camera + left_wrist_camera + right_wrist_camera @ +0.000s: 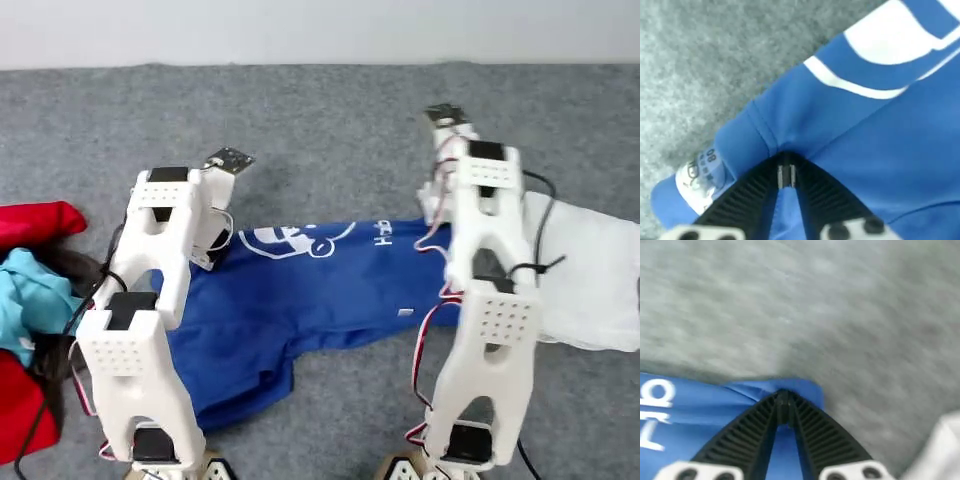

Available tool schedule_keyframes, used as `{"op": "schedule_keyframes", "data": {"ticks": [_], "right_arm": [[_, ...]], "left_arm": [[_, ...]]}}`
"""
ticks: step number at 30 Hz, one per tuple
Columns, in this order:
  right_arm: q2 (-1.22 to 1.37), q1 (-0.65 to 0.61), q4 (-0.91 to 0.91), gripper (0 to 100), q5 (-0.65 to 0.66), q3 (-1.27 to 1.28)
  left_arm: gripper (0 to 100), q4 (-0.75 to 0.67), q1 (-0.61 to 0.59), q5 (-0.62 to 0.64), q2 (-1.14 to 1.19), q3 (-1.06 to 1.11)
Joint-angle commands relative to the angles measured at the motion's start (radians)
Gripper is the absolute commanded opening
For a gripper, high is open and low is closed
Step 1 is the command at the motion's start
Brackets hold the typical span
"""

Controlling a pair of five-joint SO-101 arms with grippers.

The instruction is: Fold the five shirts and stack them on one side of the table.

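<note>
High view: a blue shirt (320, 285) lies spread on the grey bench (330, 110) between the arms, with a white shirt (600, 280) touching one end and red and teal shirts (30, 290) heaped at the other. Left wrist view: the left gripper (786, 175) is clamped on the blue shirt's fabric. Right wrist view: the right gripper (783, 407) pinches its edge.
</note>
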Motion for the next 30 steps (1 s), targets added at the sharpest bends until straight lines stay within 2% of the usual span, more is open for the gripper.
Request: {"op": "schedule_keyframes", "data": {"ticks": [1, 8, 15, 18, 25, 30], "right_arm": [[-0.012, 0.105, 0.058, 1.0, -0.002, -0.083], [-0.012, 0.124, 0.269, 1.0, -0.003, -0.235], [-0.012, 0.045, 0.483, 1.0, -0.003, -0.468], [-0.028, 0.019, 0.492, 1.0, -0.003, -0.497], [-0.174, -0.025, 0.492, 1.4, -0.003, -0.270], [-0.340, -0.061, 0.490, 1.4, 0.015, -0.012]], "left_arm": [[1, -0.009, -0.040, -0.002, -0.063, -0.008], [1, 0.026, 0.023, 0.003, -0.232, -0.007], [1, 0.043, 0.018, 0.008, -0.425, -0.005], [1, 0.074, 0.020, 0.008, -0.503, -0.007], [1, 0.169, 0.017, 0.008, -0.569, -0.010], [1, 0.229, -0.074, 0.008, -0.572, -0.036]]}}
